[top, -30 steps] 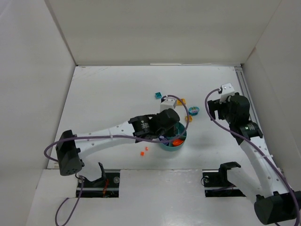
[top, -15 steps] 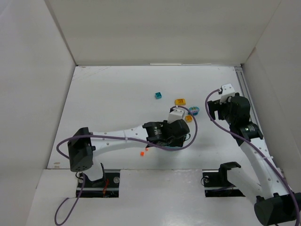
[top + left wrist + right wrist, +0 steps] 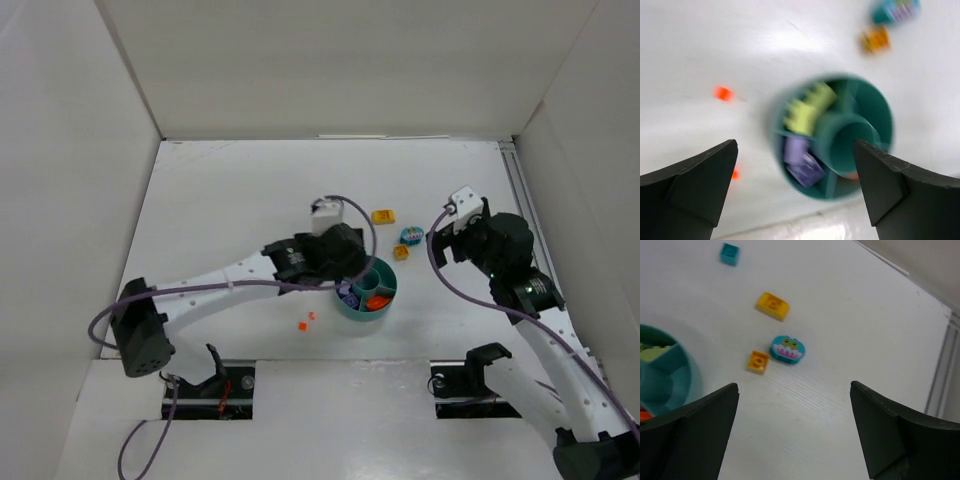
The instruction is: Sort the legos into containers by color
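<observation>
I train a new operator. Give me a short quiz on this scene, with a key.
1. True or false: the purple legos and the lime legos share one section of the dish.
2. In the right wrist view, how many legos lie outside the dish? A two, B four, C six.
3. Fill in: the left gripper and right gripper are both ____.
Key: 1 false; 2 B; 3 open.
</observation>
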Controlling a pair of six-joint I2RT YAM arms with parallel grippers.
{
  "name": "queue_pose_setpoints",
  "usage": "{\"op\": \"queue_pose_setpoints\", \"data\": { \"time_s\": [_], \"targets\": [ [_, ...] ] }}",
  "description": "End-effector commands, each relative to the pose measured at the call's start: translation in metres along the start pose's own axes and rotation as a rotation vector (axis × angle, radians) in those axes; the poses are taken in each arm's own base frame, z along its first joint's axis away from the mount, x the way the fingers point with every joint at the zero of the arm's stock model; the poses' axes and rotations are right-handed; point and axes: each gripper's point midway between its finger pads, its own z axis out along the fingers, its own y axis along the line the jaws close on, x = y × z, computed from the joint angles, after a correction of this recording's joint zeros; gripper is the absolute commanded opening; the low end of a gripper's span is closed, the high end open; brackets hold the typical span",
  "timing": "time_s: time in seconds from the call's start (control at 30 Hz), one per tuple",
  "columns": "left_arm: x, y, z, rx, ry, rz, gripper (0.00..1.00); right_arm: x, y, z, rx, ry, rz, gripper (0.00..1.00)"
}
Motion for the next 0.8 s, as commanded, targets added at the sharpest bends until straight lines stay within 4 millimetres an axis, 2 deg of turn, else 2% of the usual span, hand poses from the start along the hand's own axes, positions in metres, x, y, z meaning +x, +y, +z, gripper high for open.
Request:
{"op": "queue_pose_setpoints", "data": {
  "time_s": [0.0,0.03,0.07,0.1,0.13,0.2,0.23,0.27,0.3,0.33,0.37,0.43,0.47,0.57,0.63,0.77],
  "targets": [
    [-0.043,0.064,-0.014,-0.073,-0.100,-0.218,1.00,-0.031,0.057,-0.003,-0.236,-0.114,-0.114,0.97],
    [-0.044,0.097,-0.007,-0.140,-0.108,-0.312,1.00,-0.035,0.069,-0.003,-0.274,-0.120,-0.140,0.96],
    [-0.049,0.110,-0.008,-0.150,-0.123,-0.366,1.00,-0.035,0.080,-0.002,-0.297,-0.115,-0.157,0.95],
    [-0.057,0.124,-0.016,-0.154,-0.159,-0.414,1.00,-0.042,0.110,-0.008,-0.380,-0.139,-0.199,0.94],
    [-0.059,0.154,-0.013,-0.220,-0.180,-0.481,1.00,-0.042,0.127,-0.006,-0.423,-0.115,-0.215,0.94],
    [-0.058,0.181,-0.014,-0.264,-0.200,-0.552,1.00,-0.044,0.154,-0.007,-0.460,-0.086,-0.247,0.94],
    [-0.059,0.189,-0.018,-0.265,-0.210,-0.581,1.00,-0.043,0.187,-0.010,-0.543,-0.053,-0.298,0.94],
    [-0.054,0.210,-0.015,-0.310,-0.209,-0.621,1.00,-0.044,0.201,-0.010,-0.565,-0.045,-0.325,0.93],
    [-0.051,0.216,-0.016,-0.320,-0.205,-0.623,1.00,-0.043,0.212,-0.008,-0.570,-0.023,-0.355,0.93],
    [-0.051,0.222,-0.016,-0.332,-0.213,-0.644,1.00,-0.041,0.236,-0.014,-0.630,-0.022,-0.392,0.92],
    [-0.053,0.228,-0.017,-0.345,-0.221,-0.659,1.00,-0.040,0.254,-0.007,-0.658,-0.002,-0.416,0.92],
    [-0.041,0.235,-0.014,-0.377,-0.200,-0.651,1.00,-0.037,0.284,-0.009,-0.725,0.002,-0.451,0.90],
    [-0.041,0.238,-0.014,-0.385,-0.202,-0.648,1.00,-0.031,0.301,-0.001,-0.754,0.018,-0.473,0.88],
    [-0.034,0.248,-0.013,-0.419,-0.182,-0.646,1.00,-0.010,0.332,0.014,-0.802,0.085,-0.526,0.87],
    [-0.027,0.251,-0.010,-0.432,-0.165,-0.632,1.00,-0.002,0.340,0.023,-0.792,0.109,-0.568,0.87],
    [-0.026,0.249,-0.008,-0.419,-0.163,-0.626,1.00,0.021,0.352,0.039,-0.799,0.153,-0.672,0.87]
  ]
}}
